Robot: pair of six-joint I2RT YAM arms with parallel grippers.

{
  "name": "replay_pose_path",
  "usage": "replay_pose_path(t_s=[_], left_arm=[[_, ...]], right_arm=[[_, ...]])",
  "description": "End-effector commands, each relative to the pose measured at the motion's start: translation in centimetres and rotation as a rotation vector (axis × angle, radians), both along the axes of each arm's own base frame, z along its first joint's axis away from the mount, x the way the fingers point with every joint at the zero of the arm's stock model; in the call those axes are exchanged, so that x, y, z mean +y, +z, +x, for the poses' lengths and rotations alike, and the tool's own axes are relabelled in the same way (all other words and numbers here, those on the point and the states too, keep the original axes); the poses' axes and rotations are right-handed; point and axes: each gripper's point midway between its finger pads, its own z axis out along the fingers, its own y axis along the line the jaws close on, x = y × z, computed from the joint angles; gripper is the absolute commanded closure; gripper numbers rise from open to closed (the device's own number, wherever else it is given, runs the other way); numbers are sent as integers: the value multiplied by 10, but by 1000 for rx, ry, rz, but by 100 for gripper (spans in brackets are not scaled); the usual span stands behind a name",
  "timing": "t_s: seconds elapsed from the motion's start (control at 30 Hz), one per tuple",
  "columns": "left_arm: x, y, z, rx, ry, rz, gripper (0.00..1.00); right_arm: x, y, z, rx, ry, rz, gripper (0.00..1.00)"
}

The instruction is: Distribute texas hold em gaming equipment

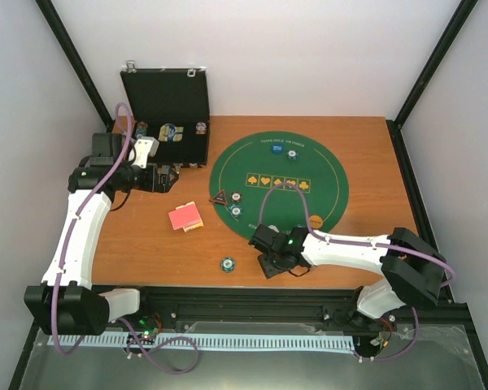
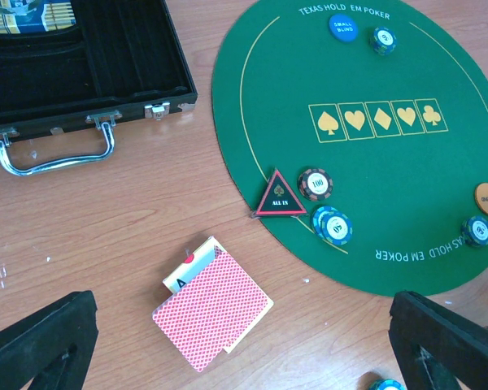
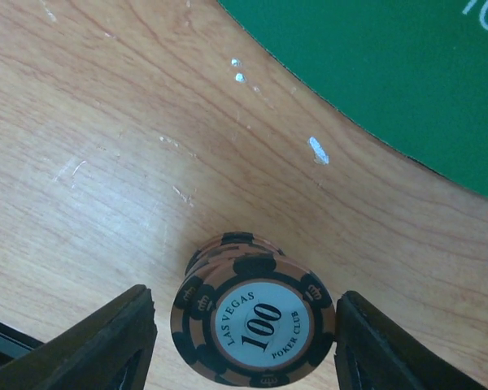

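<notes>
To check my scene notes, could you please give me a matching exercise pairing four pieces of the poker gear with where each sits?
Things:
1. red-backed card pile
2. triangle marker
3. blue disc
4. brown chip stack

Places:
A. on the green mat, beside its far lettering
B. on the bare table, between the fingers of the right tool
C. on the bare table, left of the mat
D. at the mat's left edge

Pairs: 1-C; 2-D; 3-A; 4-B
</notes>
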Motion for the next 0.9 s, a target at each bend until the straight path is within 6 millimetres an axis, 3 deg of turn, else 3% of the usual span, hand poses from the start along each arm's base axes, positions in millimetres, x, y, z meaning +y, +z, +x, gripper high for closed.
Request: replay_pose_path(t_s=[0.0, 0.2, 0.6, 0.87], left_arm=[[1, 8, -3, -19, 2, 1, 0], [2, 11, -2, -25, 1, 6, 0], [1, 9, -2, -19, 0, -2, 0], [1, 11, -2, -26, -2, 0, 0]], right_arm=[[3, -4, 1, -9, -3, -2, 40], [2, -8, 0, -3, -1, -13, 46], [4, 5, 3, -22, -1, 1, 65], [8, 16, 4, -26, 3, 21, 67]])
